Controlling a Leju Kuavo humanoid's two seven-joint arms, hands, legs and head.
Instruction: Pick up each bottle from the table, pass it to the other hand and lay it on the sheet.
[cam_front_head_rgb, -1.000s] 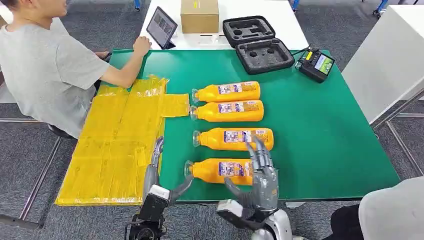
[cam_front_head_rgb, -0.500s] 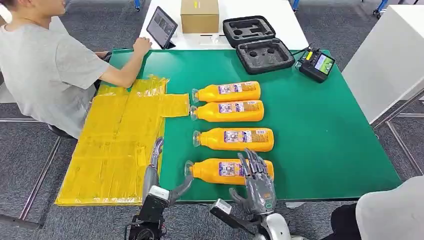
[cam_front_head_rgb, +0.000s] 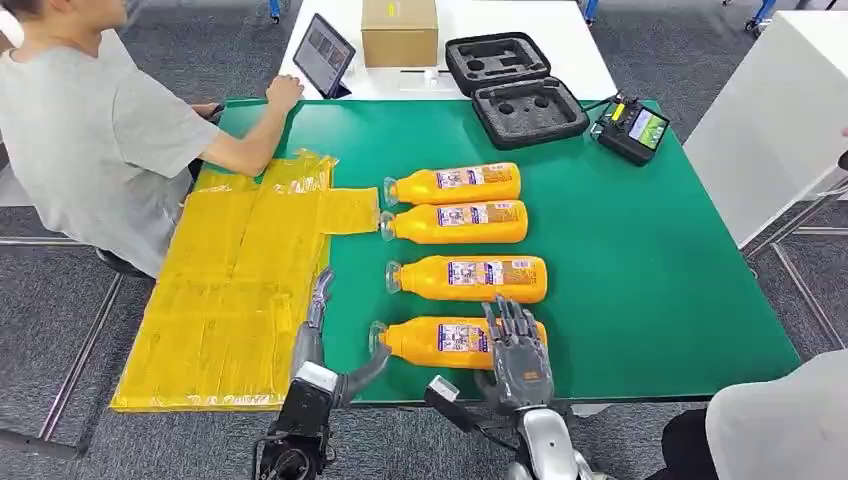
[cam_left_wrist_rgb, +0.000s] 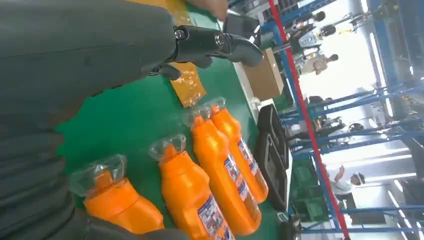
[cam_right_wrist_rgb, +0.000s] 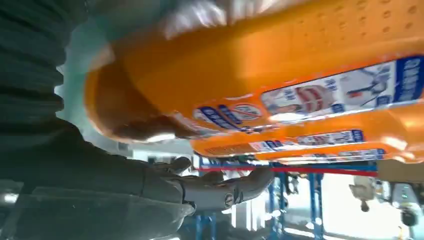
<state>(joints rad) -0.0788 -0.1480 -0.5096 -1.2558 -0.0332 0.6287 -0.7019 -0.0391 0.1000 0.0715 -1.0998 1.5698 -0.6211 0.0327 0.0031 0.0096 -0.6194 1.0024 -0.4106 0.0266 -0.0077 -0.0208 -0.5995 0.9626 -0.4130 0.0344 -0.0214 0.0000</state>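
Right robot hand over the nearest bottle, grasp not yet made.
Head view: right robot hand (cam_front_head_rgb: 518, 352) spread above near bottle (cam_front_head_rgb: 450, 342) lying at the table (cam_front_head_rgb: 660, 290) edge, empty; left robot hand (cam_front_head_rgb: 318, 335) open beside sheet (cam_front_head_rgb: 230, 290). Right wrist view: bottle (cam_right_wrist_rgb: 260, 70) close; a glancing close could roll it off.

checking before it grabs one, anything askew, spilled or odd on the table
Nothing spilled. Four orange plastic bottles lie in a neat row, caps toward the crinkled yellow plastic sheet, whose flap juts toward them.

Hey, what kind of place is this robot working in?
Probably a robotics test lab or workshop: a green table, an open foam-lined equipment case, a handheld controller, and blue industrial racking behind.
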